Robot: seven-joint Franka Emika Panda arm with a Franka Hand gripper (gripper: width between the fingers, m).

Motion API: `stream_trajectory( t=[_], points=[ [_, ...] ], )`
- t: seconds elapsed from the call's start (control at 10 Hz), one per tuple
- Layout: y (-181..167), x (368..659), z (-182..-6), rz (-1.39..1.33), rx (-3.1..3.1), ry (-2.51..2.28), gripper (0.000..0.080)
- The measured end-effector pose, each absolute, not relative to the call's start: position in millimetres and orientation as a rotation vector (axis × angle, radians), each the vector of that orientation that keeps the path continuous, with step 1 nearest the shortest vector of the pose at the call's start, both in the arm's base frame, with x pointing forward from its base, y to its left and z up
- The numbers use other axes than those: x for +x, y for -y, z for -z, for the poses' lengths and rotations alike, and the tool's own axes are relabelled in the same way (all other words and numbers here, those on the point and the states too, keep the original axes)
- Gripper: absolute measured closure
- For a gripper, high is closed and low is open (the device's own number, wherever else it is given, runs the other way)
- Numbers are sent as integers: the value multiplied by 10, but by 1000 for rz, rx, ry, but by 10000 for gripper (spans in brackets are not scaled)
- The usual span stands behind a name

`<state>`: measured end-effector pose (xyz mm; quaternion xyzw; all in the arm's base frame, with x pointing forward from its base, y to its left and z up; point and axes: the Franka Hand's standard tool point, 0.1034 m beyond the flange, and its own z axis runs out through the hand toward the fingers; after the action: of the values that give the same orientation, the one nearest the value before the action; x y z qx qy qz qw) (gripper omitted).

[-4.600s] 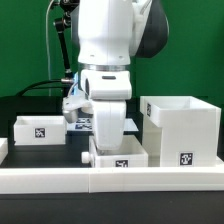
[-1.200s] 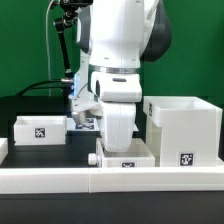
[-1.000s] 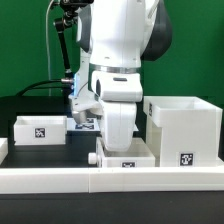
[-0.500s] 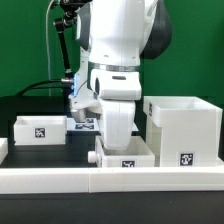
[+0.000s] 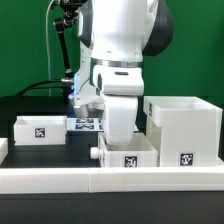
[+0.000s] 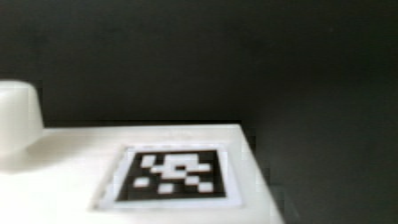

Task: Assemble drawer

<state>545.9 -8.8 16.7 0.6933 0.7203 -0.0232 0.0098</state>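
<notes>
The drawer's large boxy casing stands at the exterior view's right, its tag facing the camera. One shallow tray lies at the left. A second tray, with its knob on its left side, sits just behind the front rail, next to the casing. My gripper reaches straight down into this tray. Its fingers are hidden behind the tray's wall, and the tray moves with the hand. The wrist view shows only the tray's white face with its tag and the knob; no fingers show.
The marker board lies flat behind the arm. A low white rail runs along the table's front edge. Black cables hang at the back left before the green backdrop.
The front tray has risen a little and shifted toward the casing together with my hand. Its tag now shows mostly above the rail. The casing has turned slightly; the left tray has not moved.
</notes>
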Motion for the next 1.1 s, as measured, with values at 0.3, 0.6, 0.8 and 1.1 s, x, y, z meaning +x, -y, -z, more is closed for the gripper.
stream_trajectory(
  t=[0.3,0.6,0.8,1.1],
  points=[
    [58,5460,-166,70,2166,-2249,757],
    [67,5451,-152,73,2169,-2249,757],
    [54,5457,-142,73,2168,-2251,757],
    [7,5472,-116,71,2172,-2247,757]
  ],
)
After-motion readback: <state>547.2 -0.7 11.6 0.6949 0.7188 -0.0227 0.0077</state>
